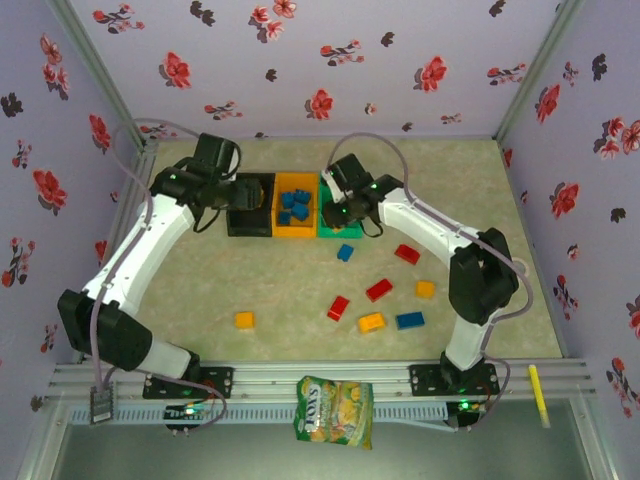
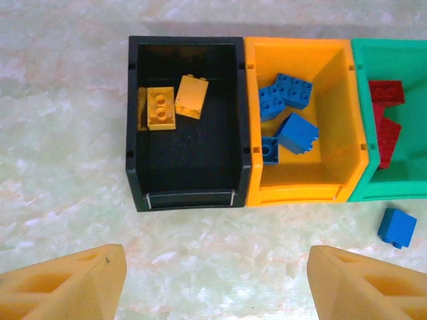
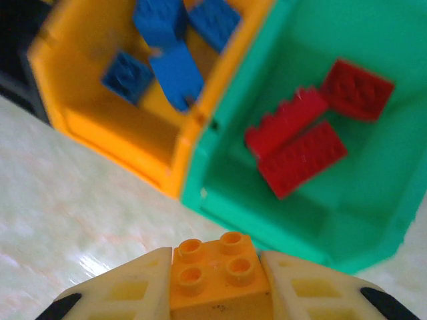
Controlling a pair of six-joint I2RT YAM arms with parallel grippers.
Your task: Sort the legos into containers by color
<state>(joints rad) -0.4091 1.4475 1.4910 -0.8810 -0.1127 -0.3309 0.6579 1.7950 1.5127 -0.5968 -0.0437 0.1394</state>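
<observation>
Three joined bins stand at the back: black (image 1: 250,222), orange (image 1: 295,232) and green (image 1: 340,234). The black bin (image 2: 137,120) holds two yellow bricks (image 2: 160,108). Several blue bricks (image 2: 287,93) lie in the orange bin (image 2: 300,180), and red bricks (image 2: 387,133) lie in the green bin (image 2: 400,50). My right gripper (image 3: 217,283) is shut on a yellow-orange brick (image 3: 213,267), just in front of the green bin (image 3: 280,220), near the orange bin's edge. My left gripper (image 2: 217,273) hangs open and empty before the black bin. Loose bricks lie mid-table: red (image 1: 379,290), blue (image 1: 410,321), yellow (image 1: 371,322).
Further loose bricks: blue (image 1: 345,252) near the green bin, red (image 1: 407,254), red (image 1: 338,307), yellow (image 1: 425,289), yellow (image 1: 244,320). A snack bag (image 1: 335,410) lies on the front rail and a yellow stick (image 1: 538,395) at the front right. Floral walls enclose the table.
</observation>
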